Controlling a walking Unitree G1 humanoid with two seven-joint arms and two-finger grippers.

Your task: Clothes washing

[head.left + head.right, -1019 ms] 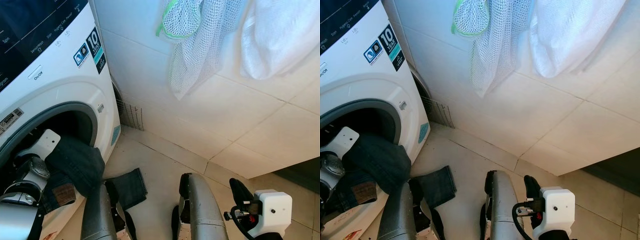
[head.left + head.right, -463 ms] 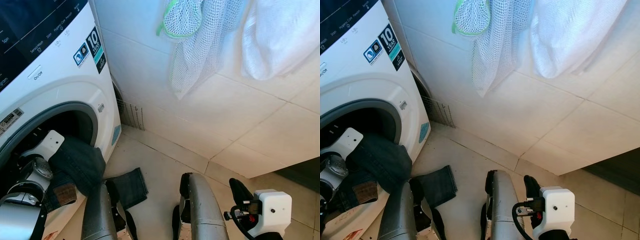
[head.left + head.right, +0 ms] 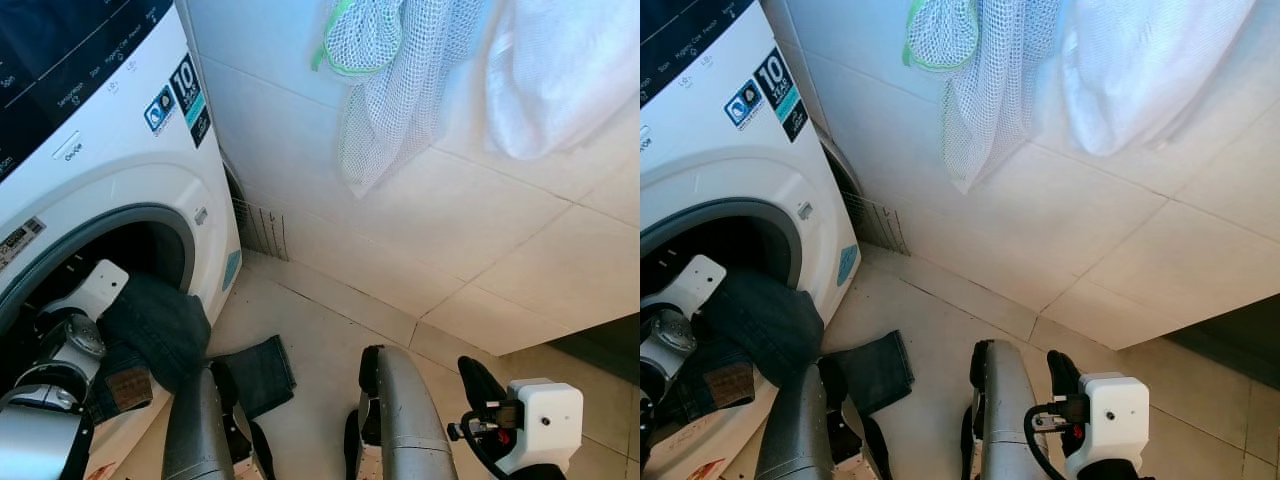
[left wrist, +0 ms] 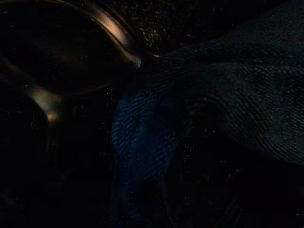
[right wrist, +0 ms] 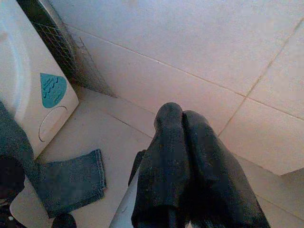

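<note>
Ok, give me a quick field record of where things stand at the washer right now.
washer: white front-loader, door opening exposed
jeans: dark denim draped over the opening's lower lip, one leg end lying on the floor
left gripper: left arm reaches into the drum mouth against the jeans; fingers hidden
right gripper: fingers together, empty, idle above the floor
wall: mesh laundry bag and white cloth hanging

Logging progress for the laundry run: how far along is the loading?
Partly done. The jeans are bunched in the washing machine opening, with the left arm reaching in beside them. One leg still trails onto the floor. Left: push it all inside and shut the door.
</note>
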